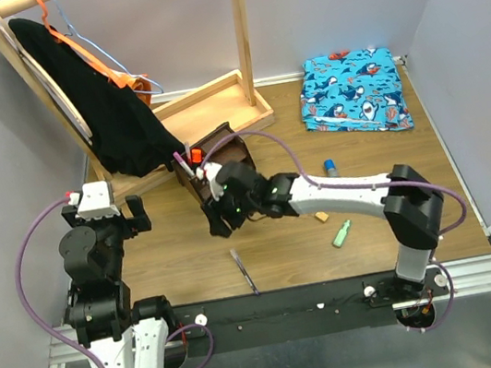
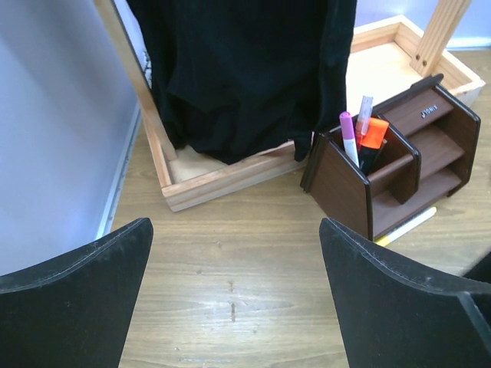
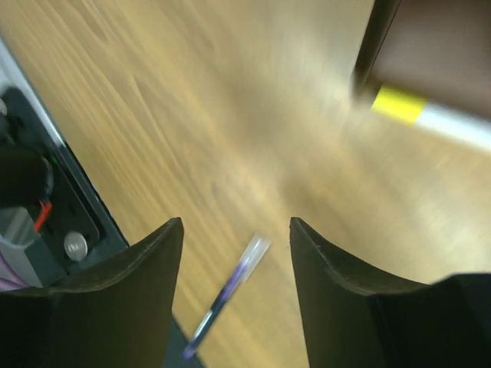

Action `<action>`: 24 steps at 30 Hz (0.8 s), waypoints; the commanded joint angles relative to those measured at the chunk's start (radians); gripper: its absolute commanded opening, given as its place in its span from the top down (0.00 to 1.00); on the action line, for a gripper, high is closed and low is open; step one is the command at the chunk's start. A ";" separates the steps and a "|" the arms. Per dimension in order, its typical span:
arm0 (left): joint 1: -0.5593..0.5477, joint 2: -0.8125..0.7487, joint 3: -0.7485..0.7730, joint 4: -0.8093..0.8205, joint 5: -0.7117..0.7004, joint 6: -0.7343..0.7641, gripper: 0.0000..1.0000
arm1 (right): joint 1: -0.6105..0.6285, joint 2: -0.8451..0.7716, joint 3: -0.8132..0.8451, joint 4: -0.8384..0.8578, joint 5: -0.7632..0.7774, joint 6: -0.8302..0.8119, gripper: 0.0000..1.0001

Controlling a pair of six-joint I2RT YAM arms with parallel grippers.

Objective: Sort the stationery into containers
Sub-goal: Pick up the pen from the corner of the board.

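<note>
My right jaws stand apart with nothing between them. In the wrist view the two dark fingers (image 3: 130, 299) frame bare worktop (image 3: 192, 115) and, lower down, the purple pen (image 3: 227, 294) lying flat. That view is smeared, so I trust it only for the broad layout.

Just past the jaws, the yellow-and-white marker (image 3: 426, 113) lies on the worktop close along the foot of the brown organiser (image 1: 225, 145), not in any compartment. My left jaws are also wide apart and empty, well back from the organiser.

The organiser's tall compartment holds a pink marker (image 2: 349, 138), an orange-capped one (image 2: 374, 133) and a greyish pen (image 2: 364, 110), all upright. The tan eraser (image 1: 322, 218), green highlighter (image 1: 341, 234) and blue-topped tube (image 1: 329, 167) lie out on the worktop, well apart from the organiser.

I judge I am between pieces, roughly half done. Next I must choose a loose piece. The purple pen is nearest; the yellow marker lies so close to the organiser that the jaws must straddle it crosswise without nudging the box.
</note>
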 commanded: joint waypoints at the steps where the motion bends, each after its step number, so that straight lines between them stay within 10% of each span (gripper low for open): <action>1: 0.001 -0.055 -0.013 0.010 -0.038 -0.014 0.01 | 0.062 0.080 0.029 -0.208 0.108 0.178 0.33; 24: -0.021 -0.112 0.009 -0.061 -0.102 0.016 0.01 | 0.201 0.375 0.109 -0.395 0.404 0.356 0.43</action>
